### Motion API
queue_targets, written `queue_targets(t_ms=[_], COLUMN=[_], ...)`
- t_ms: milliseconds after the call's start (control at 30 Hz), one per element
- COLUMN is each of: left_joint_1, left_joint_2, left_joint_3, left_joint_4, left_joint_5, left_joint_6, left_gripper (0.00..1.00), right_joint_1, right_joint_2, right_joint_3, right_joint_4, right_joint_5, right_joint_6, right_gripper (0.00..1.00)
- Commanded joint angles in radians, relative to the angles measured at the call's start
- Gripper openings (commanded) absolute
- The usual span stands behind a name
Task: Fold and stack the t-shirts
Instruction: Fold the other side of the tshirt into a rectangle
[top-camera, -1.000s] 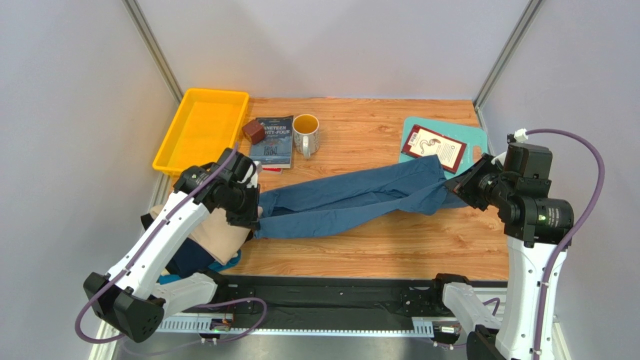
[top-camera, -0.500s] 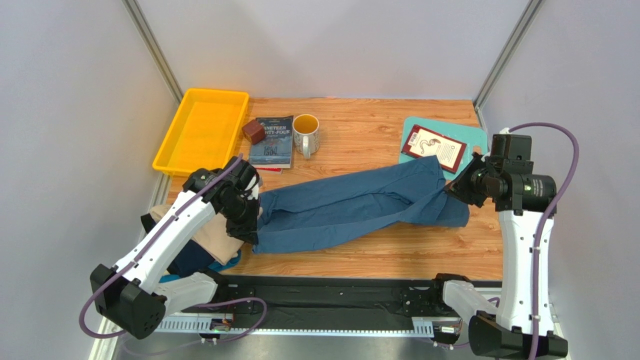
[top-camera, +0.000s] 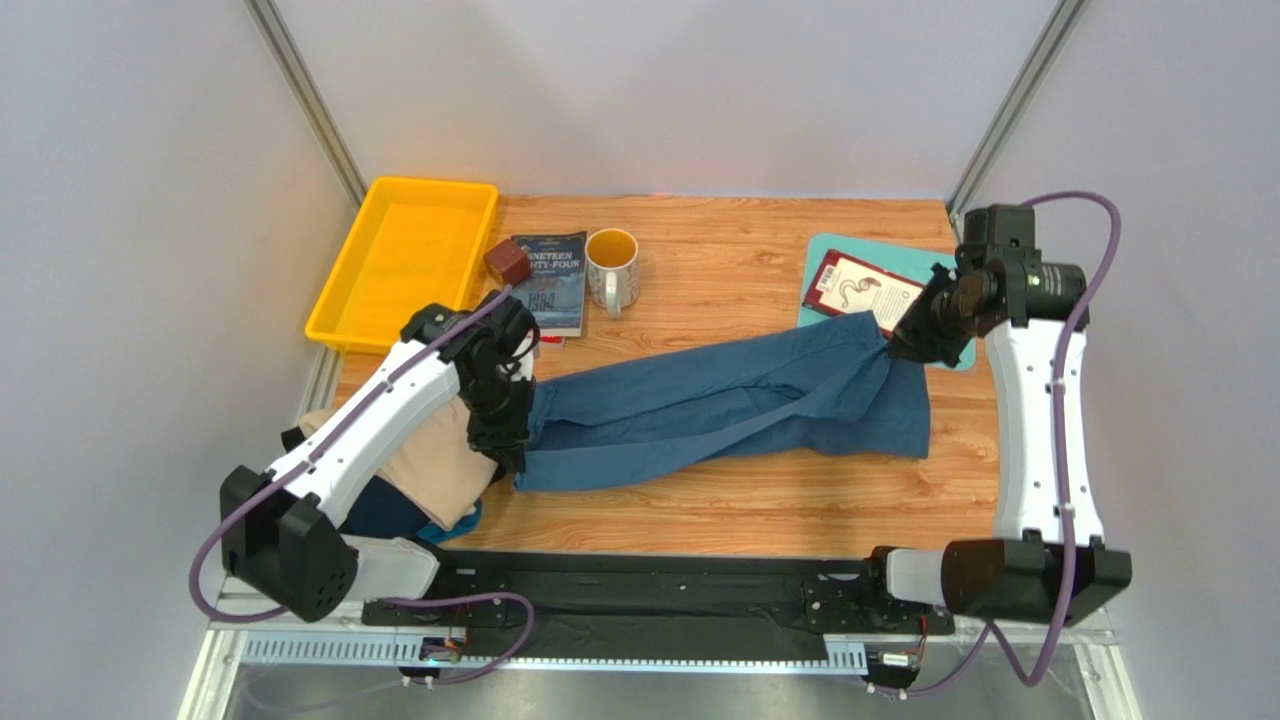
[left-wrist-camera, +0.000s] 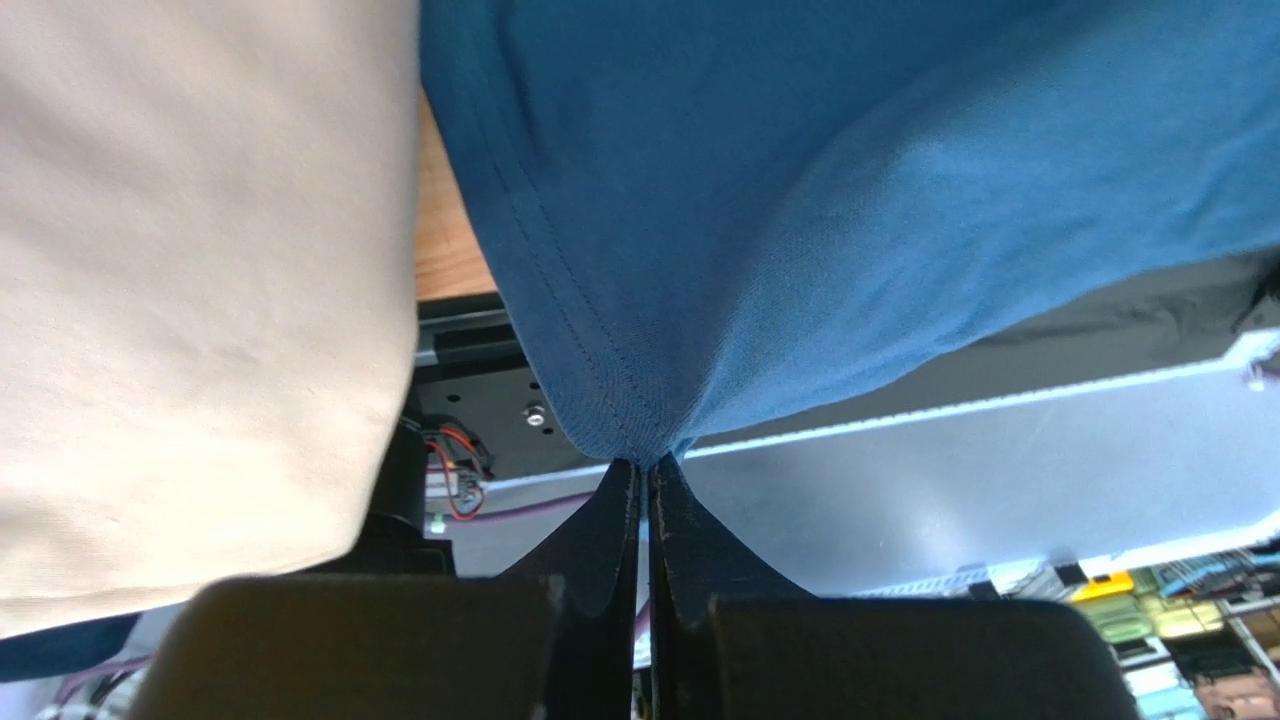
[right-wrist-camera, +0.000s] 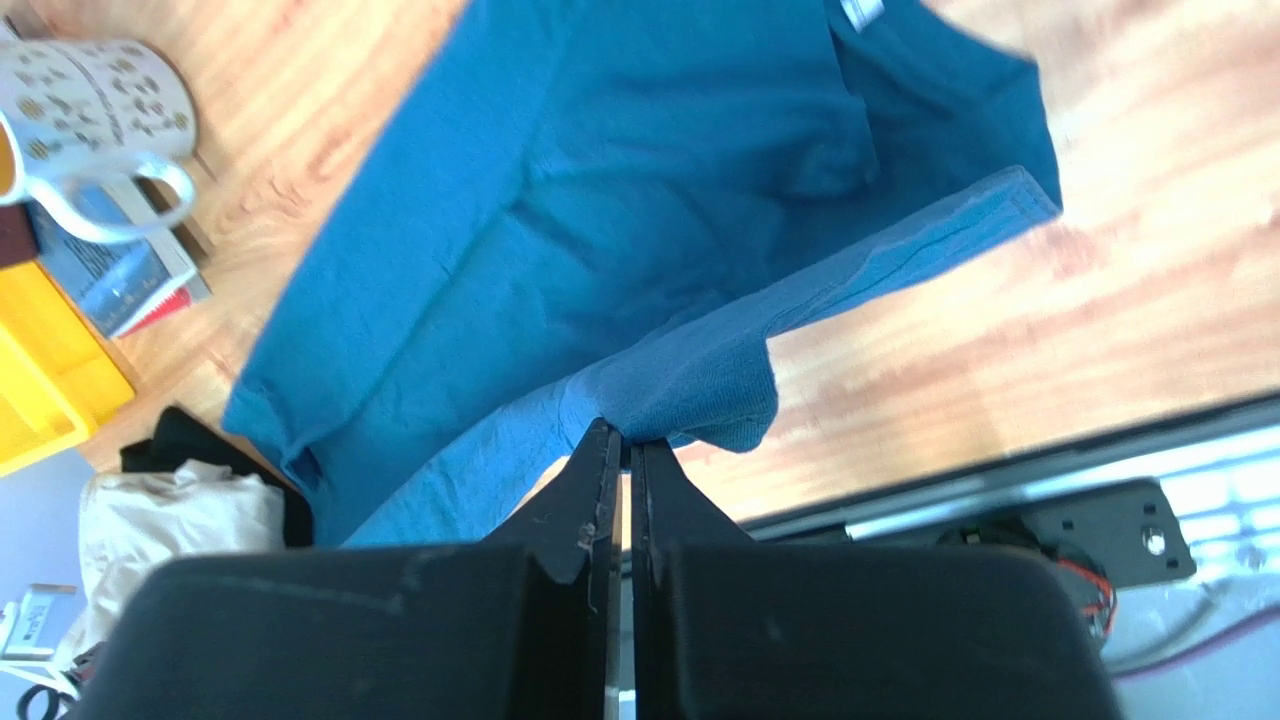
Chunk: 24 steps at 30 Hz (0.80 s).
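Teal-blue t-shirt (top-camera: 721, 405) was stretched across the middle of the bench (top-camera: 751, 518), running from the near left up toward the far right. It was drawn into a long, rumpled band rather than lying open and flat. The left fingers (left-wrist-camera: 609, 525) were closed tight on a stitched hem at its left end, with cloth bunched right at their tips. The right fingers (right-wrist-camera: 583, 488) were likewise pressed together on an edge of the fabric at its right end, just in front of the teal cutting board (top-camera: 944, 270). Both ends were lifted, while the middle sagged onto the wood.

At the near left corner the other garments sat in a folded stack. The beige shirt (top-camera: 428, 465) lay on top, with the dark navy shirt (top-camera: 383, 513) under it and a sliver of the light blue shirt (top-camera: 455, 525) showing at the near edge. These looked folded.

Judging by this, the task was well along. A later shirt was only being pulled out and no crease had been made in it. A stack of folded shirts showed at the near left of the bench. Flattening the teal-blue shirt, folding it, and then adding it to the stack all appeared to remain. The yellow tray (top-camera: 398, 255), the mug (top-camera: 612, 267) and the book (top-camera: 546, 282) stood along the far side, apart from the cloth.
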Motion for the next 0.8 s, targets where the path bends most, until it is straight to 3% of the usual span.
queue_targets(t_ms=[0,333,767], left_joint_1=[0.002,0.030,0.056], left_joint_2=[0.118,0.347,0.443], left_joint_3=[0.085,0.194,0.151], left_joint_4=[-0.081,-0.055,-0.064], left_joint_5=[-0.093,-0.166,-0.191], left_joint_6=[-0.009,0.019,0.063], left_gripper=[0.00,0.00,0.00], right_joint_1=[0.001,0.010,0.036], right_joint_2=[0.137,0.439,0.571], right_joint_3=[0.116,0.199,0.246], right_joint_4=[-0.093,-0.004,0.061], right_joint_5=[-0.018,0.002,0.063], right_joint_6=[-0.027,-0.090,-0.087], right_gripper=[0.00,0.00,0.00])
